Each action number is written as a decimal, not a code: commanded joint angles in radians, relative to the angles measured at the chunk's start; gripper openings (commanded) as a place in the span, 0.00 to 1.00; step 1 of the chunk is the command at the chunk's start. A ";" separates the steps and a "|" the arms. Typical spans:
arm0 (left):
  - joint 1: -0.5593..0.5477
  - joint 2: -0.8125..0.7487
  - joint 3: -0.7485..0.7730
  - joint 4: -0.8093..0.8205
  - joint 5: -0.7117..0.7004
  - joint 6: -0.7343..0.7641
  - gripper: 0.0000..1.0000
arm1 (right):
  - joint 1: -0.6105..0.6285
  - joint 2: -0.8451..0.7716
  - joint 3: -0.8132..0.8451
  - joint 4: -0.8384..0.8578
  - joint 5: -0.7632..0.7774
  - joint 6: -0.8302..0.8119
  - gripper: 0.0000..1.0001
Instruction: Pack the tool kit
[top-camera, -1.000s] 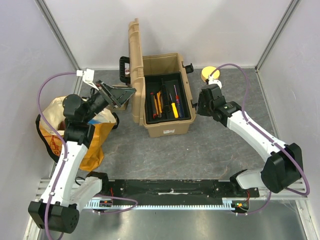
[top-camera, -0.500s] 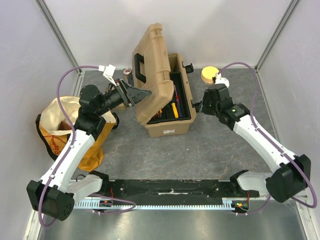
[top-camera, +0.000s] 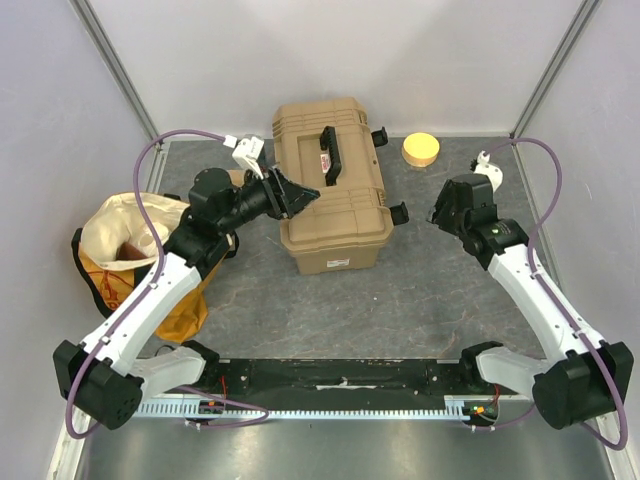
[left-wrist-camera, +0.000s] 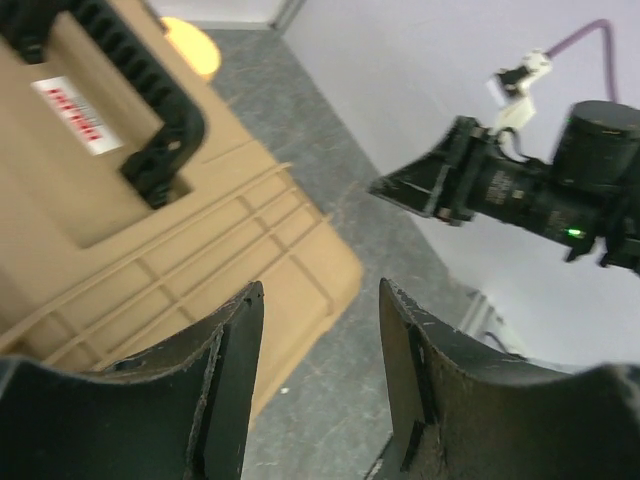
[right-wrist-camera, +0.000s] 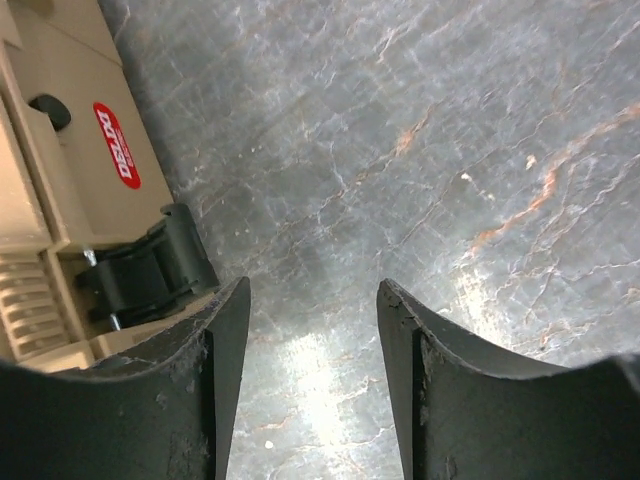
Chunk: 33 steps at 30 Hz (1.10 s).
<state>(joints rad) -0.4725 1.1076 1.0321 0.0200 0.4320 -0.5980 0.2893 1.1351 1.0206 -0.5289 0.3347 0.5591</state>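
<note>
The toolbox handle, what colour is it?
The handle is black, seen best in the top external view on the tan toolbox.

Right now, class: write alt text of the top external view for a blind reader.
A tan plastic toolbox with a black handle sits shut on the grey table. The left gripper is at its left edge; the right gripper is apart, to its right.

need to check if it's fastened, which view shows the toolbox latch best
Right wrist: one black latch sits close up on the toolbox side. Top external shows both latches, but small. Left wrist shows only the lid and handle, no latch.
</note>
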 joint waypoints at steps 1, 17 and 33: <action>-0.006 0.011 0.029 -0.123 -0.214 0.170 0.56 | -0.029 -0.011 -0.019 0.095 -0.216 -0.004 0.61; -0.003 0.087 -0.023 -0.265 -0.480 0.169 0.73 | -0.027 0.084 -0.053 0.472 -0.727 0.013 0.98; 0.011 0.051 -0.090 -0.213 -0.319 0.118 0.73 | 0.209 0.131 -0.183 0.518 -0.824 0.157 0.74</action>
<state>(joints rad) -0.4564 1.1915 0.9699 -0.2031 0.0158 -0.4587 0.3653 1.3037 0.9195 -0.0132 -0.3763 0.6327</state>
